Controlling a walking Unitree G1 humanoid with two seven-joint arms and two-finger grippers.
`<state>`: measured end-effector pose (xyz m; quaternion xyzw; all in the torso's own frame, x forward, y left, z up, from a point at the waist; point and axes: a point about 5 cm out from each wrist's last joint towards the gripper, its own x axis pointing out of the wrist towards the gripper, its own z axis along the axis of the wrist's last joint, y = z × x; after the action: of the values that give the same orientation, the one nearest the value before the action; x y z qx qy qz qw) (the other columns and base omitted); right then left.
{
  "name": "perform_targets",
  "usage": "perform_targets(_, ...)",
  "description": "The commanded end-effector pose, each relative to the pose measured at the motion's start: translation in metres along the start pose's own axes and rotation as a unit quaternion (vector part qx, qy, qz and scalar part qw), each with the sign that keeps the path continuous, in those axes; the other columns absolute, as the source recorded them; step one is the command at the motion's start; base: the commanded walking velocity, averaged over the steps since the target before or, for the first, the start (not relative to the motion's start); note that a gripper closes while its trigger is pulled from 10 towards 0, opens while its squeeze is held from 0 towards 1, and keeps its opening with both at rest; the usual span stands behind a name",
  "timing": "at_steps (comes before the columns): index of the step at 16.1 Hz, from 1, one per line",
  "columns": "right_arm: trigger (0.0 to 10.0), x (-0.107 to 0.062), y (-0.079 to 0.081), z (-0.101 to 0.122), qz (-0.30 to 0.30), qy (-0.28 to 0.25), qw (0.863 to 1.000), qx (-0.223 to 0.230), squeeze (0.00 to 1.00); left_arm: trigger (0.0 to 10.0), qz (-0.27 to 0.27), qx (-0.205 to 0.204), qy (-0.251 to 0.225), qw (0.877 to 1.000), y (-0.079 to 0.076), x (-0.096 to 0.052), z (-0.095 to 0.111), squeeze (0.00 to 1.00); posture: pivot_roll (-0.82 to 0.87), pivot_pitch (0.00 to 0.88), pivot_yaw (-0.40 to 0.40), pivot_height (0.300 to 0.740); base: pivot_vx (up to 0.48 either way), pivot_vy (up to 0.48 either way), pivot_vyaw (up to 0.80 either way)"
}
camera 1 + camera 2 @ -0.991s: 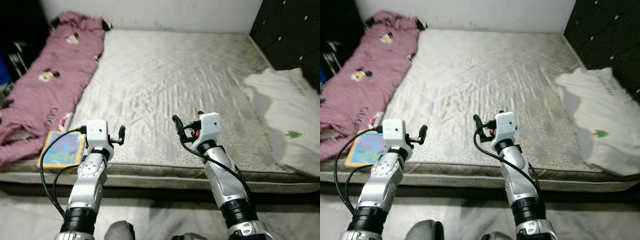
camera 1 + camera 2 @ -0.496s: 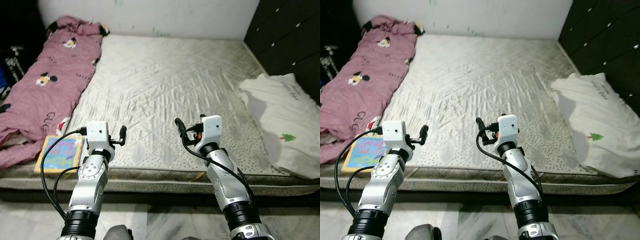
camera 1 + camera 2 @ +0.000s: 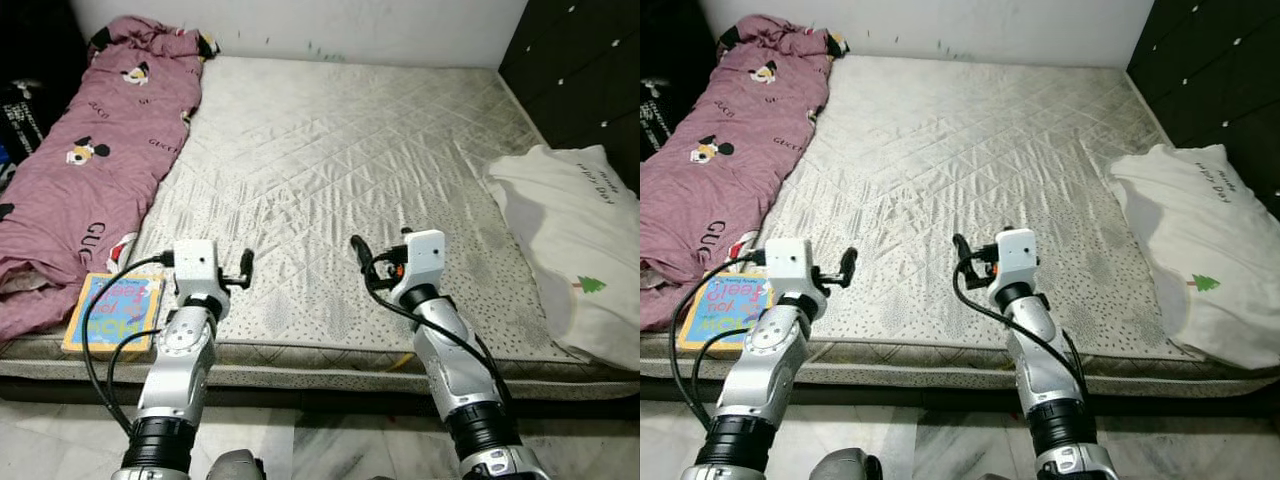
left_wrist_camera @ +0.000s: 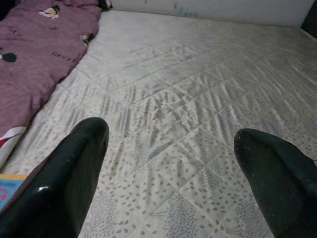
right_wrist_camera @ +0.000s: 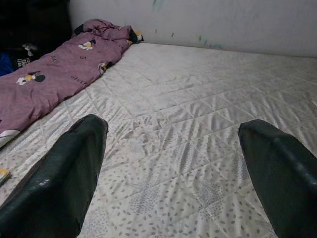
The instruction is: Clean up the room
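A bare quilted mattress (image 3: pixel 350 170) lies before the robot. Along the mattress's left edge lies a crumpled pink cartoon-print blanket (image 3: pixel 90 150); at its near left corner rests a colourful picture book (image 3: pixel 112 310); on its right edge sits a white pillow (image 3: pixel 575 260) with a small green tree. The left gripper (image 3: pixel 245 268) and right gripper (image 3: pixel 357 250) hover over the mattress's near edge, fingers spread apart and empty. Over the last second the view has tipped and shifted slightly, while nothing on the mattress moved; tidying likely has not begun.
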<state>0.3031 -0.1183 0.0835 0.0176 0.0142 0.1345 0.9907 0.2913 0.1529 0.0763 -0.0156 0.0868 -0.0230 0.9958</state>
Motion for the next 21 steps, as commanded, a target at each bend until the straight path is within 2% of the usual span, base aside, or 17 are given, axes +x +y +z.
perform_targets(1,10.0,0.0016,-0.0020,0.0033,-0.005,-0.001,1.000,-0.001,0.00,10.0,-0.005,0.000,0.004,1.000,-0.0006,0.0014,0.0001,0.00,0.00,0.000,-0.032,0.740,0.289,0.000,0.00)
perform_targets(7,10.0,0.0038,-0.0015,0.0027,-0.001,0.005,1.000,-0.002,0.00,10.0,0.006,-0.009,0.002,1.000,0.0025,0.0015,0.0006,0.00,0.01,0.000,-0.042,0.740,0.000,0.000,0.00)
perform_targets(10,10.0,0.0046,-0.0014,0.0021,-0.005,0.009,1.000,-0.002,0.00,10.0,0.007,-0.010,0.001,1.000,0.0031,0.0018,0.0014,0.00,0.00,0.000,-0.038,0.740,0.000,0.091,-0.80)
perform_targets(12,10.0,0.0045,-0.0017,0.0019,-0.006,0.009,1.000,0.000,0.00,10.0,0.007,-0.011,0.000,1.000,0.0034,0.0023,0.0014,0.00,0.00,0.000,-0.037,0.740,0.000,0.480,-0.52)
perform_targets(21,10.0,0.0054,-0.0028,0.0010,-0.001,0.014,1.000,0.000,0.00,10.0,0.012,-0.013,0.000,1.000,0.0027,0.0029,0.0018,0.00,0.01,0.000,-0.048,0.740,0.000,0.480,0.00)
